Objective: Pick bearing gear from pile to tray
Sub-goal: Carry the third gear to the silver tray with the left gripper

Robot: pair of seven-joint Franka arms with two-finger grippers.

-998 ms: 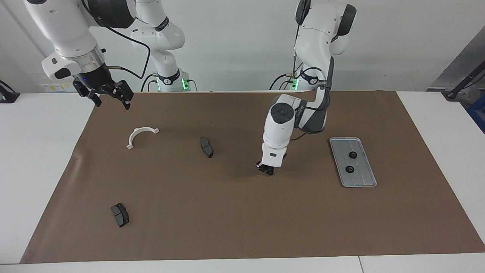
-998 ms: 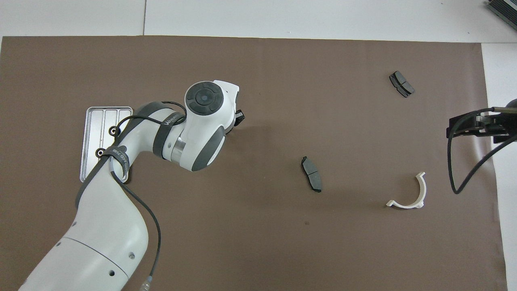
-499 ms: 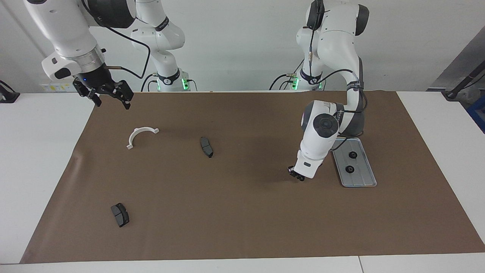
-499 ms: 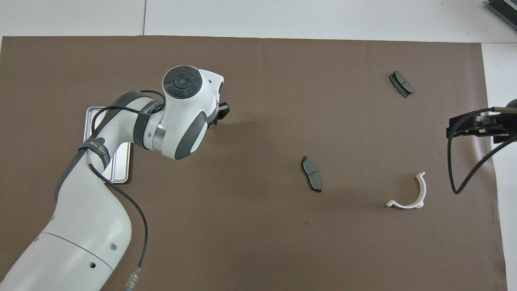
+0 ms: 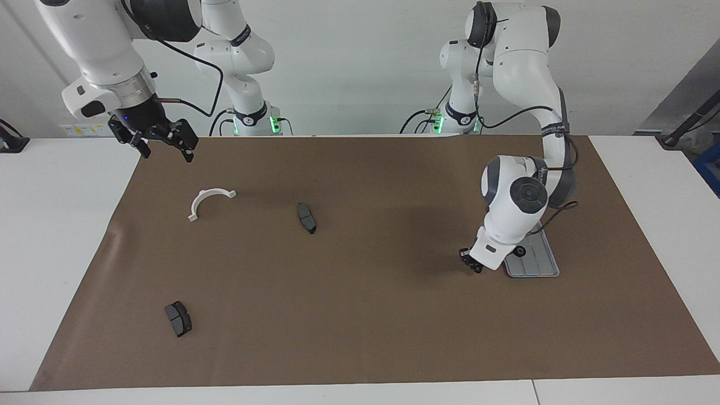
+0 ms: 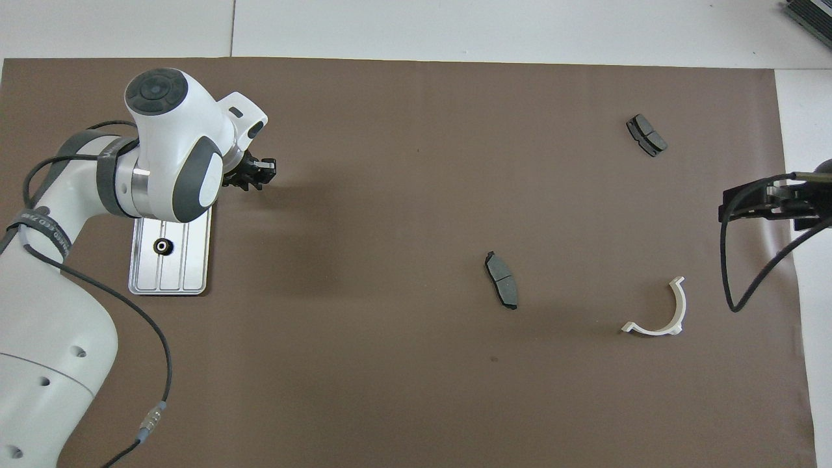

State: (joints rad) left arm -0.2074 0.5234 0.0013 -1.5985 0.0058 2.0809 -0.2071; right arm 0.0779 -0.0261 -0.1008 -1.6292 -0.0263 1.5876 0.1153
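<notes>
The left gripper (image 5: pixel 471 264), jaws together, hangs just beside the ridged silver-grey metal tray (image 5: pixel 541 264), toward the bench's middle; the waiting right gripper's (image 5: pixel 163 147) jaws stand apart.

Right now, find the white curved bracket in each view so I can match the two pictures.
Facing view: the white bracket lies on the brown mat toward the right arm's end, below the right gripper.
Overhead view: the same bracket lies on the mat below the right gripper.
Shared landmark: the brake pad near the middle of the mat, beside the bracket in both views.
</notes>
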